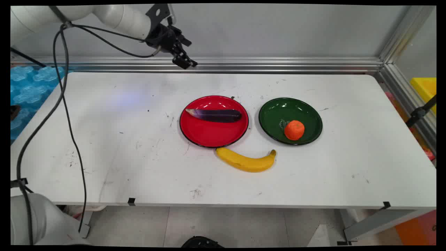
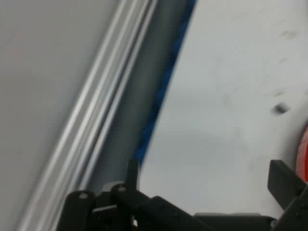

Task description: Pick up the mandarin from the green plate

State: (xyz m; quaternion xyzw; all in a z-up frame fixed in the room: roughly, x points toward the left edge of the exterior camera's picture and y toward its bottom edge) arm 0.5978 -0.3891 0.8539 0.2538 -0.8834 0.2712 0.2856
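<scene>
**Gripper high above the table's far edge, empty**

Main view: the gripper hung clear of the table, well apart from the aubergine on the red plate, the nearest thing.

Hand view: fingers stood apart, holding nothing.

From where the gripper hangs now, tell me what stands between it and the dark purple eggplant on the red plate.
Nothing visible does. The black two-finger gripper hangs high over the table's far edge, holding nothing. Only bare white table lies between it and the dark purple eggplant, which lies uncovered on the round red plate.
</scene>
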